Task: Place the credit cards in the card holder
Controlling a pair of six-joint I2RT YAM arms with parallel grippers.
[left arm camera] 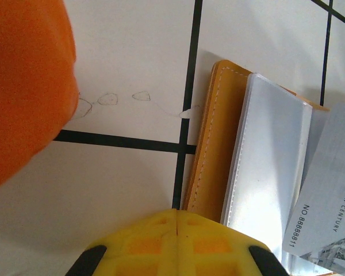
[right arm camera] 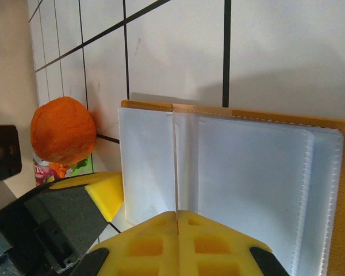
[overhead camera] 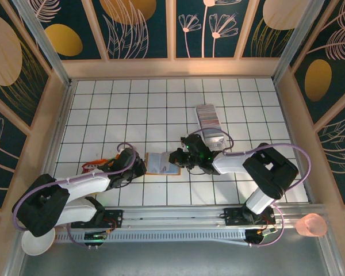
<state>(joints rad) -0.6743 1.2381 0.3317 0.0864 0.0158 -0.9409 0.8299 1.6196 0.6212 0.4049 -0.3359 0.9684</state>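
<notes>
Pinching thin grey card (left arm camera: 325, 190) in right gripper (right arm camera: 177, 217) | left gripper (left arm camera: 177, 215) clenched | stitched tan leather card holder (left arm camera: 210, 144) open flat

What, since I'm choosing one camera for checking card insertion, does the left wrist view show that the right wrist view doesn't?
Left wrist adds a grey card printed with a number, held up over the card holder and its clear sleeve, plus scribbles on the table. Right wrist adds the holder's two pale inner panels either side of its fold, and the left gripper beside it. Both share the holder's tan stitched rim, the tiled table and an orange shape.
</notes>
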